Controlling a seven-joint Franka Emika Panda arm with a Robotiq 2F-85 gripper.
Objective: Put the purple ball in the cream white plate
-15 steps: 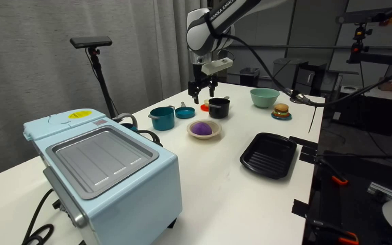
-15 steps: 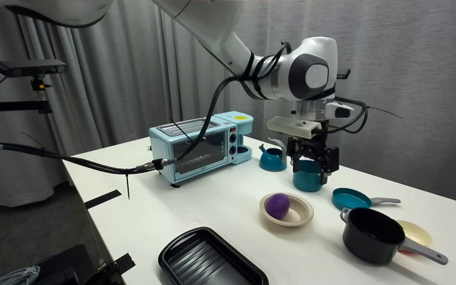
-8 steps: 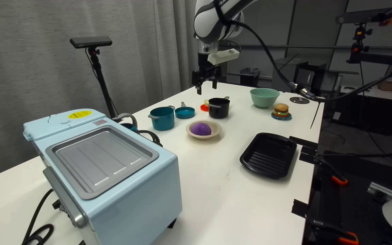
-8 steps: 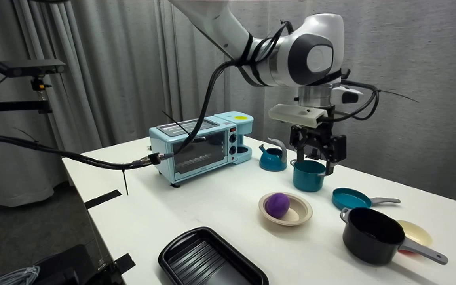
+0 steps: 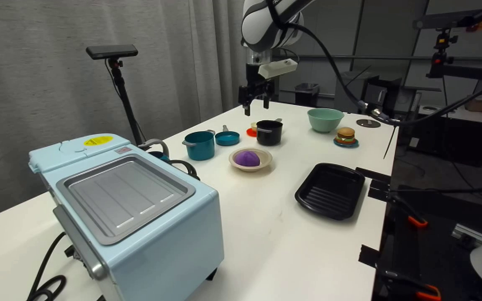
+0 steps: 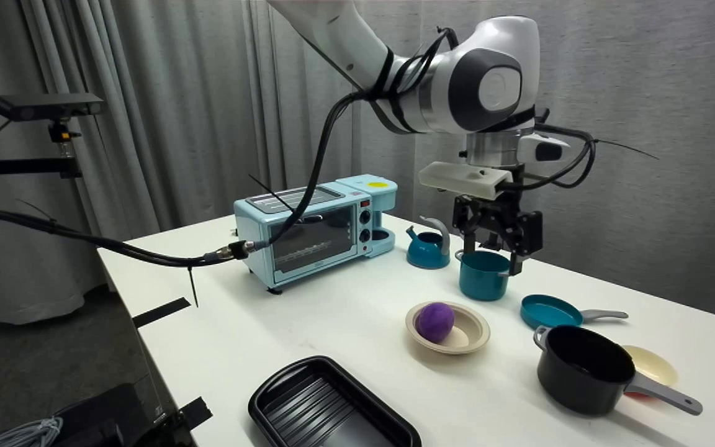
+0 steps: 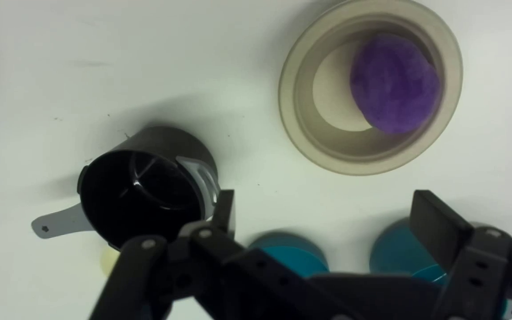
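Toaster oven (image 6: 326, 239), pale blue, stands over to my left, with the black ribbed tray (image 6: 326, 406) lying nearer me on the white table (image 6: 332, 329). Right of the oven sits a teal kettle (image 6: 427, 252). Next comes the cream white plate (image 6: 470, 336), and the purple ball (image 6: 436, 322) rests inside it, toward one side. Above the table, near the teal pot (image 6: 483, 284), hangs the gripper (image 6: 492, 257), its fingers (image 7: 438, 229) spread well apart. Farther to the right I see a teal frying pan (image 6: 550, 311), then a grey-handled black pot (image 6: 584, 375), with a pale yellow dish (image 6: 653, 366) partly hidden behind it.
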